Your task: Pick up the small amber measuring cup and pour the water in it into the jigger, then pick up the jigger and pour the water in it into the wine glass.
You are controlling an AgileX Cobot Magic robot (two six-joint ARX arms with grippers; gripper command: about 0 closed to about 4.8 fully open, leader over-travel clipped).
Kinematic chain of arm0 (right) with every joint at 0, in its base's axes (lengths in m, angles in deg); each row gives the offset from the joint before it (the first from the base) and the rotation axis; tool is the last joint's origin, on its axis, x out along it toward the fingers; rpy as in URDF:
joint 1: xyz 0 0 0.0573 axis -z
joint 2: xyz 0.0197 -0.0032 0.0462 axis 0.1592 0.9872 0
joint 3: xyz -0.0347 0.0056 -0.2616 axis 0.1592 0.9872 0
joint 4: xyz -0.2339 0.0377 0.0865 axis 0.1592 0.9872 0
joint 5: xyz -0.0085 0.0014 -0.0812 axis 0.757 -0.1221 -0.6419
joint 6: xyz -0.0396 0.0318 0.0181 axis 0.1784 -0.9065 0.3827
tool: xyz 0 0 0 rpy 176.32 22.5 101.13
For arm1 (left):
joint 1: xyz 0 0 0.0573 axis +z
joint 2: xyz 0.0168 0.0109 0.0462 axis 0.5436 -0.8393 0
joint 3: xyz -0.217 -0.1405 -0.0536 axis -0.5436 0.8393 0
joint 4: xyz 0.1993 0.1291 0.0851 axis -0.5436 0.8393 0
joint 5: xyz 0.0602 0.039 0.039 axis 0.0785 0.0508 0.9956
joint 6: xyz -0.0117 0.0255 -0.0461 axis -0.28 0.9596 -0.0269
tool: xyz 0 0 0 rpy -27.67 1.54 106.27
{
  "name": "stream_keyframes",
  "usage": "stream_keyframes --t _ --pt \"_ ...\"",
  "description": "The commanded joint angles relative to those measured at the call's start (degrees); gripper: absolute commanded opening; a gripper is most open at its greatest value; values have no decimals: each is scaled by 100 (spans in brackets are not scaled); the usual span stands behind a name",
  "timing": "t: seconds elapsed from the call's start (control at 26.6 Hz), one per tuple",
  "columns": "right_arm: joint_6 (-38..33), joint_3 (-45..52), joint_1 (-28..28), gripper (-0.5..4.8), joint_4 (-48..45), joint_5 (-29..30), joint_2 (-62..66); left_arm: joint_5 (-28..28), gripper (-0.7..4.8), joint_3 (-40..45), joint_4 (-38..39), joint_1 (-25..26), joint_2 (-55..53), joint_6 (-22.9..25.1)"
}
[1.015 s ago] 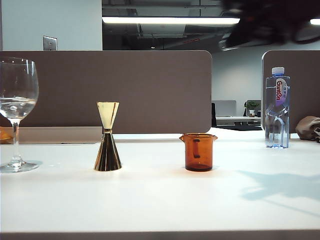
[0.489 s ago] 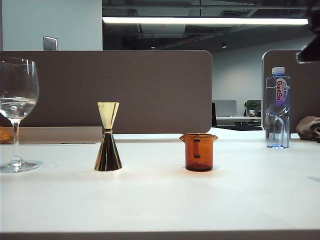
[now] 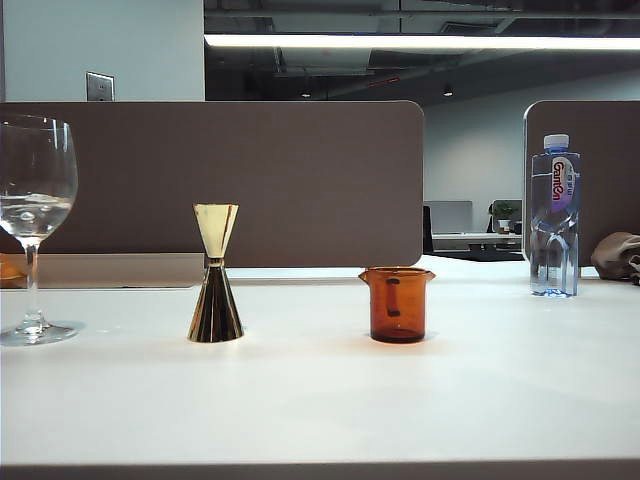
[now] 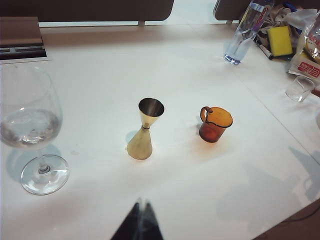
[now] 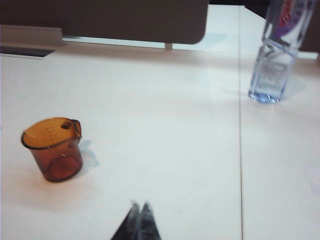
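Bench scene near the close of a two-stage pouring task. The short translucent amber glass measuring cup (image 3: 398, 304) stands upright on the white bench (image 3: 320, 400), right of centre in the exterior view, and appears empty. The shiny gold hourglass-shaped metal jigger (image 3: 215, 273) stands upright well apart to its left; whether any liquid remains in its upper cone cannot be told. The tall clear stemmed wine glass (image 3: 33, 226) stands at the far left and holds clear water (image 3: 33, 213) in the lower part of its bowl. A clear plastic water bottle (image 3: 555, 216) stands at the back right, away from the task vessels.

Neither arm appears in the exterior view. The left gripper (image 4: 141, 220) hangs above the bench on the near side of the jigger, its dark fingers pressed together and holding nothing. The right gripper (image 5: 140, 222) hangs near the amber cup, fingers likewise pressed together and empty.

Judged from the layout, both pours look done: water lies in the wine glass and all vessels are set down, so little or nothing appears left.
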Motion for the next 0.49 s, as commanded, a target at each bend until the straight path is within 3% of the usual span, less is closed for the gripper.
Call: stream_keyframes --t 0.04,0.49 --pt "-293 170 83 -5 -57 -24 -57 -17 -2 -17 -68 0 -2 4" --pt "-350 428 216 -5 590 -7 -538 -17 -2 -17 -66 2 -2 4"
